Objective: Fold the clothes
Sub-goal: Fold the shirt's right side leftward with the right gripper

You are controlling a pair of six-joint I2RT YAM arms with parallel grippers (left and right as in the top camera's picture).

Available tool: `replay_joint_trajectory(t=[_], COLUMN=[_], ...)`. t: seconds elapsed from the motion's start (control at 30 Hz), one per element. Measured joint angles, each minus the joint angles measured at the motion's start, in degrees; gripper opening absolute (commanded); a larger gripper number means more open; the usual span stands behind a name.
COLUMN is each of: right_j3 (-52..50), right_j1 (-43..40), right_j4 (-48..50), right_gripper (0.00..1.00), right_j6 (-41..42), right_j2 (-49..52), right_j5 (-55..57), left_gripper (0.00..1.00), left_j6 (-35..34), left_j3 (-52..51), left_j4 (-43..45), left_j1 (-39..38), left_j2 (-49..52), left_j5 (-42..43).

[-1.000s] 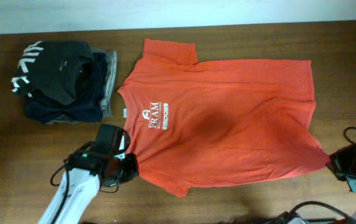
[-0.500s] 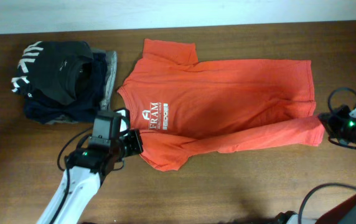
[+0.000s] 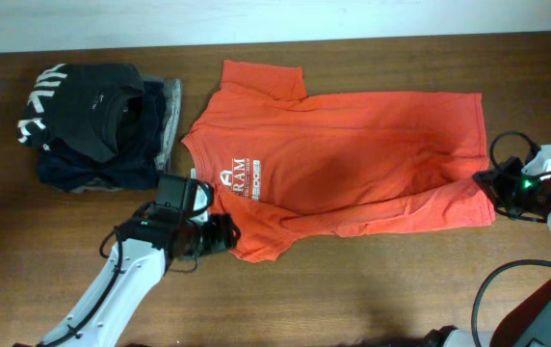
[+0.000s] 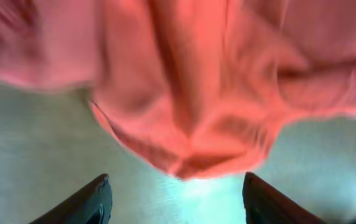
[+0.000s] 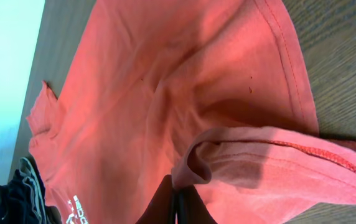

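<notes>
**Desk:** Wooden table (image 3: 372, 304), shot from above. Where is the shirt (image 3: 353, 145)?

**Photographer:** Orange-red shirt lies flat just beside the dark pile (image 3: 92, 120), collar toward the pile and hem at the far end. Its long axis runs straight away from the pile. The long edge on the arms' side is folded over the body in a narrow band, from sleeve to hem.

**Desk:** And the claws?

**Photographer:** Left claw (image 3: 220, 234) sits at the pile end of that band, by the bunched sleeve. Its wrist view shows both fingertips (image 4: 96, 198) set wide. The cloth lies just ahead of them, with nothing between. Right claw (image 3: 495, 188) is at the end far from the pile, on the hem corner. It is pinched tight on a fold of the shirt, and its own camera shows the cloth gathered at the tips.

**Desk:** What does the coming move turn on?

**Photographer:** The line of that band, as I read it. It runs the shirt's length with one claw at each end, so carrying the fold further across means both ends travelling together. Left claw is the nearer to the sleeve but holds nothing, so it would have to take the cloth in front of it first. With only the far end gripped, the band would likely skew.
</notes>
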Motion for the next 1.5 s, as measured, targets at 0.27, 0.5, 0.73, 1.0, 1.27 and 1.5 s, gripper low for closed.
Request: replay_joint_trajectory(t=[0.27,0.5,0.73,1.0,1.27,1.5], right_j3=[0.00,0.00,0.00,0.07,2.10,2.69], right_j1=[0.00,0.00,0.00,-1.11,-2.56,-2.56], right_j4=[-0.85,-1.51,-1.97,-8.44,-12.96,-11.89], right_gripper=[0.04,0.04,0.04,0.04,0.04,0.04], right_j6=[0.00,0.00,-0.24,-1.03,-1.11,-1.25], right_j2=[0.00,0.00,-0.07,-6.97,-9.27,-9.33], right_j5=[-1.55,-2.69,-2.80,-2.73,1.66,1.84], left_gripper=[0.51,0.01,0.01,0.01,0.00,0.01], left_j6=[0.35,0.46,0.46,-1.05,-5.31,-4.85], left_j3=[0.02,0.28,6.73,21.99,21.99,22.01], left_j4=[-0.85,5.25,-4.87,-29.07,-29.94,-23.19], left_j1=[-3.65,-3.63,-3.67,-3.69,-3.69,-3.69], left_j2=[5.40,12.39,10.93,-8.48,-14.49,-13.88], left_j5=[-3.32,-5.77,-6.08,-13.60,-22.38,-24.44])
